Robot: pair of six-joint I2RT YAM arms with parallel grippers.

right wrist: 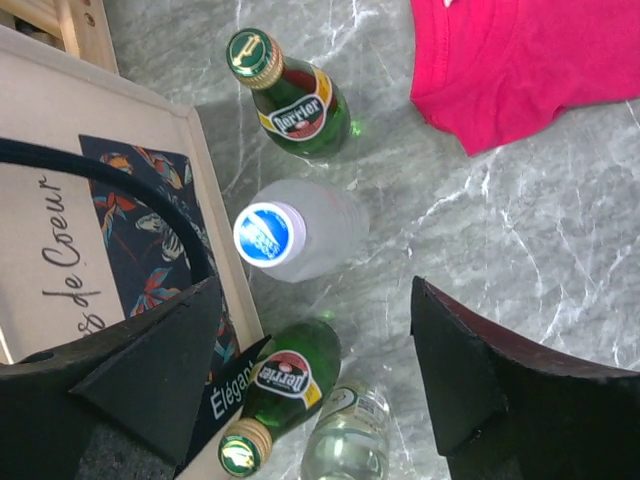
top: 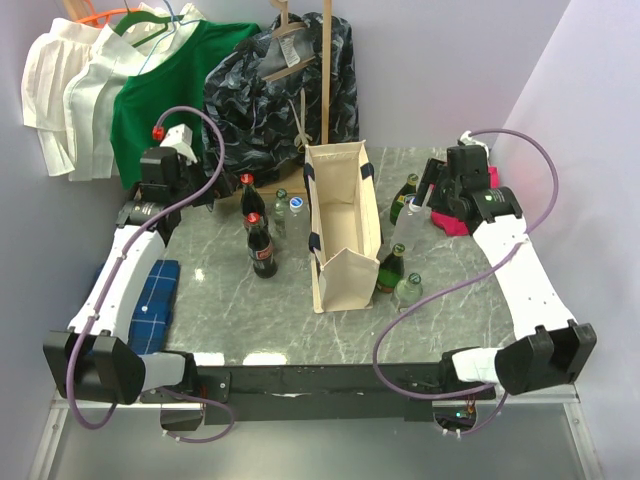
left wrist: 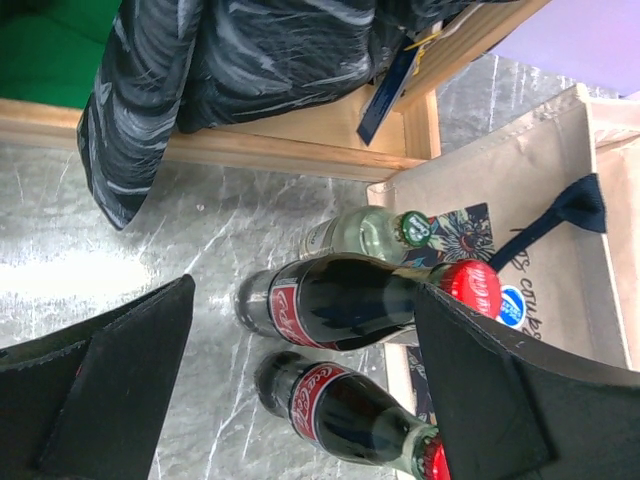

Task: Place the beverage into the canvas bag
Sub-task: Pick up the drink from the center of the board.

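Observation:
The cream canvas bag [top: 345, 225] with navy handles stands open in the middle of the table. Left of it are two cola bottles [top: 250, 200] [top: 262, 248] and two clear bottles [top: 288, 210]. My left gripper [top: 207, 194] is open beside them; in the left wrist view the nearer cola bottle [left wrist: 340, 300] lies between its fingers [left wrist: 120, 380], untouched. Right of the bag stand two green Perrier bottles [right wrist: 300, 100] [right wrist: 290, 380], a blue-capped plastic bottle [right wrist: 300, 235] and a clear glass bottle [right wrist: 350, 440]. My right gripper [right wrist: 315, 300] hangs open above them, holding nothing.
Shirts and a dark patterned garment [top: 270, 90] hang on a wooden rack [top: 326, 70] behind the table. A pink cloth [top: 455, 222] lies at the right and a blue checked cloth [top: 155, 300] at the left edge.

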